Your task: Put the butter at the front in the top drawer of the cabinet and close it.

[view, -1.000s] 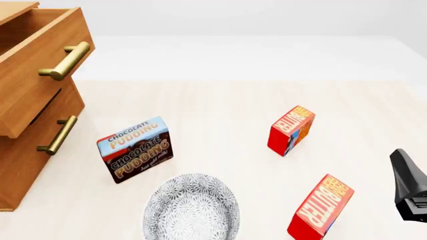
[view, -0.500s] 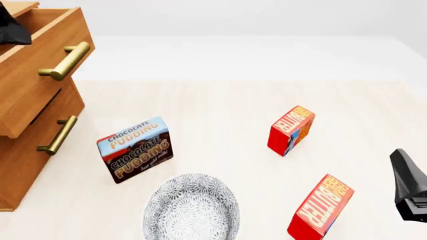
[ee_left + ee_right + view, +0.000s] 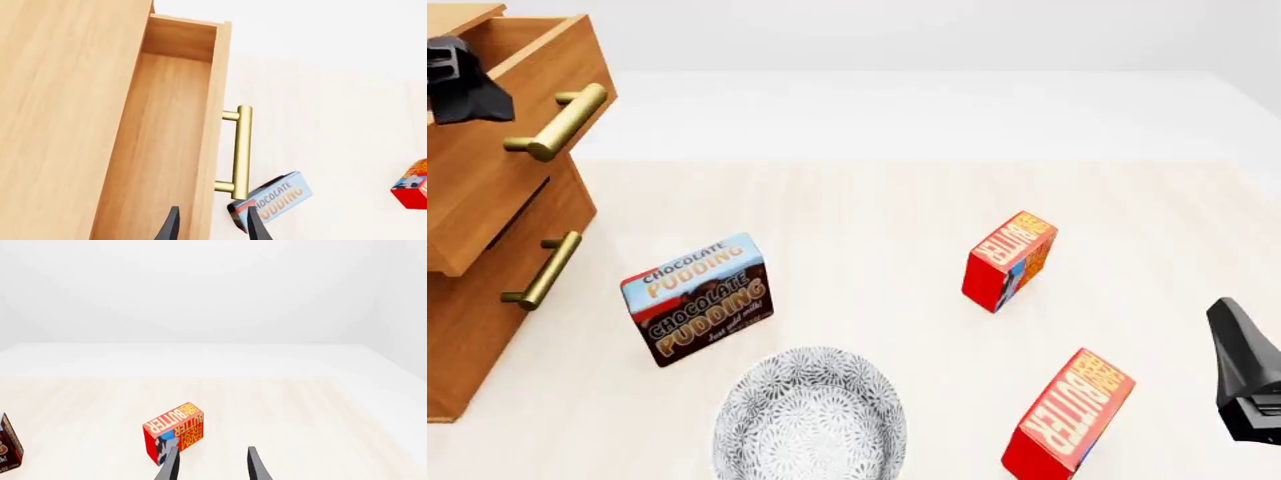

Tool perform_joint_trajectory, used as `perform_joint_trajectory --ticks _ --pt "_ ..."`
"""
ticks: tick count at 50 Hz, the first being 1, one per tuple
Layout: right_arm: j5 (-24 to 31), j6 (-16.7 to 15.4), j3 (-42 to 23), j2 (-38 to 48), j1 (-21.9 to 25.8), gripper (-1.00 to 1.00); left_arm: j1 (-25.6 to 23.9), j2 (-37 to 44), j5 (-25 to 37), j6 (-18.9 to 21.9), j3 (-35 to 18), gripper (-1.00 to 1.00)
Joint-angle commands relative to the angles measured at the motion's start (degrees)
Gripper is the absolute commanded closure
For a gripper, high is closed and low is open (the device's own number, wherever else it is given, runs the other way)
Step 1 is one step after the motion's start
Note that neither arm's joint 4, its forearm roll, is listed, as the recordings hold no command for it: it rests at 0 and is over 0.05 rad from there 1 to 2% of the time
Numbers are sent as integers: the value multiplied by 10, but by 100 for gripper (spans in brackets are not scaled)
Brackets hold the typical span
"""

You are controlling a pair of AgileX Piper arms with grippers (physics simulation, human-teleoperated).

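Front view shows the front butter [image 3: 1070, 415] untouched beside the right gripper [image 3: 210, 465], fingers parted; left gripper [image 3: 209, 227], also parted, overhangs the top drawer [image 3: 510, 120]; risk: grabbing the rear carton [image 3: 1010, 258].

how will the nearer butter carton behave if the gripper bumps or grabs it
The butter lies low along its length, so a sideways bump would probably slide or turn it. Its flat carton faces look rigid enough to pinch, and it seems light.

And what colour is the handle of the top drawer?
Brass-gold; the handle of the top drawer shows best in the left wrist view.
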Motion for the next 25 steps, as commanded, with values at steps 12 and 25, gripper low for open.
perform_joint_trajectory --ticks 12,25 --pt "-1 1 0 2 0 -100 -12 26 -28 1 31 -100" --pt "-1 1 0 1 0 -100 -43 31 -33 -10 36 -100"
